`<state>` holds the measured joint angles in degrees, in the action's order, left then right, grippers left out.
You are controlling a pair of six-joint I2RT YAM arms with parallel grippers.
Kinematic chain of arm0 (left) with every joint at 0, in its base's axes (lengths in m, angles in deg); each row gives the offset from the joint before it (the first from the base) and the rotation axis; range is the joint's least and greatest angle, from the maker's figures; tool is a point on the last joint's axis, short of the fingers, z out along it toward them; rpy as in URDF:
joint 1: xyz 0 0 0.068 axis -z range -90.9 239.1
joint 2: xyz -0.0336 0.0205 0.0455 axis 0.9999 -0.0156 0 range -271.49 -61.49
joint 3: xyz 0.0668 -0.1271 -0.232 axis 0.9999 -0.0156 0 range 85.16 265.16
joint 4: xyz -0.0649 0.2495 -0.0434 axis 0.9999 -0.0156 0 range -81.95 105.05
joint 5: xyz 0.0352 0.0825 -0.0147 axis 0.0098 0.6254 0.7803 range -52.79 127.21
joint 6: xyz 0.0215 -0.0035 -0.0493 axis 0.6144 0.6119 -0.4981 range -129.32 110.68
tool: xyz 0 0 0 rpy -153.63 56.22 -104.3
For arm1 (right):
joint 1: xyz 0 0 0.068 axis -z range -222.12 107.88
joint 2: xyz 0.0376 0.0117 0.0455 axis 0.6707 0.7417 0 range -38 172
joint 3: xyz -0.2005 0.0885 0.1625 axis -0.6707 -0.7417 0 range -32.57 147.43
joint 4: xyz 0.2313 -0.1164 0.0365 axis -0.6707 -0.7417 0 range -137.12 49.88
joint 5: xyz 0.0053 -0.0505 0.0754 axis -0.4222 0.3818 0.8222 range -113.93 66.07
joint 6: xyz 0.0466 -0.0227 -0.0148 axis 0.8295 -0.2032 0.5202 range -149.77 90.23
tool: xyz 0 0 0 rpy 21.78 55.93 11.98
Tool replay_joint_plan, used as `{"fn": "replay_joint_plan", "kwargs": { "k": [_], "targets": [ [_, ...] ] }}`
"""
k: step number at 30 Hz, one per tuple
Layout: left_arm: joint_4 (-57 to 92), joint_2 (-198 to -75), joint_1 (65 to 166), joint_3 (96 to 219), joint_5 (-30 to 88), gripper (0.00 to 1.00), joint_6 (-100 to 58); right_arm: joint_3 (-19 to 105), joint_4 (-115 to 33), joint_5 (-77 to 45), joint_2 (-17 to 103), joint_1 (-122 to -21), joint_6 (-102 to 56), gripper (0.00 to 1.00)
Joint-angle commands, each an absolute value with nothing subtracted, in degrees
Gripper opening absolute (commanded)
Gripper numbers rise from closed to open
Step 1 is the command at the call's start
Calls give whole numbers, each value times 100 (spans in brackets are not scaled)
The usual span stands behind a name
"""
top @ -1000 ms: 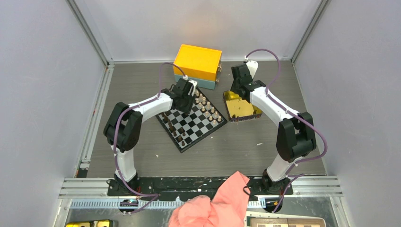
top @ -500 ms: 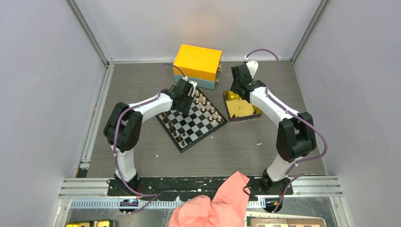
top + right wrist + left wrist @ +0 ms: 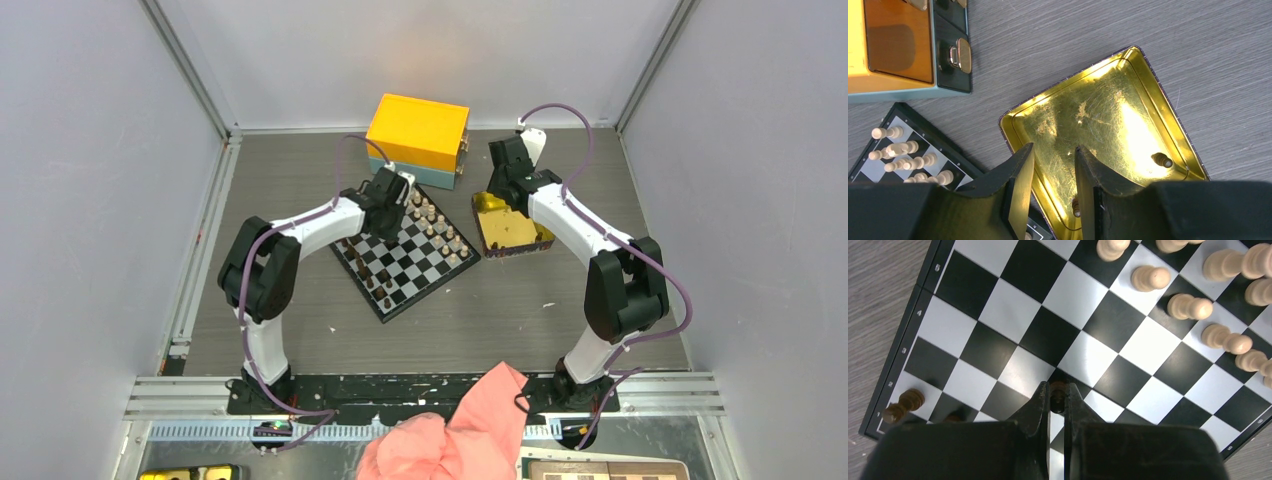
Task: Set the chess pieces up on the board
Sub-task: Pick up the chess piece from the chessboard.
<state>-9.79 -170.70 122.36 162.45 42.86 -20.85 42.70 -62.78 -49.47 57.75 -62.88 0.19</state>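
Observation:
The black-and-white board (image 3: 425,265) lies tilted in the middle of the table. In the left wrist view, light tan chess pieces (image 3: 1150,278) stand along its upper right squares (image 3: 1013,315), and two dark brown pieces (image 3: 904,405) stand at its lower left corner. My left gripper (image 3: 1058,392) is over the board's left part, shut on a small dark brown piece (image 3: 1058,396). My right gripper (image 3: 1054,155) hangs open above the gold tin (image 3: 1098,110) and holds nothing. Two dark pieces lie in the tin, one (image 3: 1163,160) at the right and one (image 3: 1076,206) by my right finger.
An orange box (image 3: 418,130) with a teal base stands just behind the board. The gold tin (image 3: 510,235) sits right of the board. A pink cloth (image 3: 460,430) lies at the near edge between the arm bases. Grey walls surround the table.
The left gripper's jaws have closed on the dark piece over the board. The right arm has not moved.

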Motion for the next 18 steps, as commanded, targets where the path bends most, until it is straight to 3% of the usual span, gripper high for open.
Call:
{"fn": "replay_joint_plan", "kwargs": {
  "k": [1,18],
  "targets": [
    [-1144,-16517,12228,16181,4609,0,-2141,4269,-6079,-4989,5567,-6266,90,41],
    [-1044,-15919,11998,15464,5202,0,-2521,4087,-6121,-4872,5350,-6269,109,41]
  ]
}}
